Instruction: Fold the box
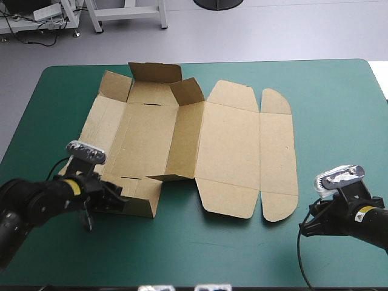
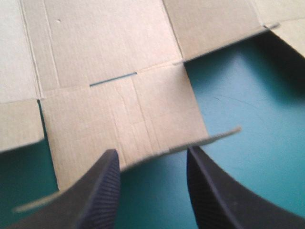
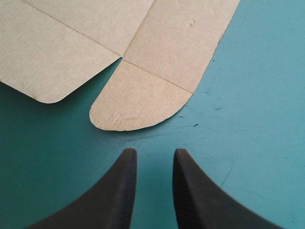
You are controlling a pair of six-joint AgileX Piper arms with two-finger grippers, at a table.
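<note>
The left end effector (image 2: 151, 152) is open, its 2 black fingers (image 2: 102, 191) standing apart. The free edge of a short near flap (image 2: 124, 119) of the box (image 2: 109, 47) crosses the gap just at their tips, and nothing is clamped. This flap is tilted up off the teal-green cover, which shows under it between the fingers. From above, the same end effector (image 1: 115, 201) sits at the left near corner of the box (image 1: 200, 145), touching or just beside the raised flap (image 1: 136, 197).

The right end effector (image 3: 152, 153) is also open, its fingers (image 3: 200, 191) a little apart with only cover between them. Just ahead of it, not touching, lies a rounded tab (image 3: 138, 102) at the near end of the box's (image 3: 71, 47) outer strip. In the high view this end effector (image 1: 306, 225) is over bare tabletop (image 1: 339, 109), near the tab (image 1: 277, 209).

The box lies in the middle of the tabletop. Its right half, the lid panel and narrow strip, is flat. On its left half the far flaps stand up and the long wall beside the lid is tilted up.
</note>
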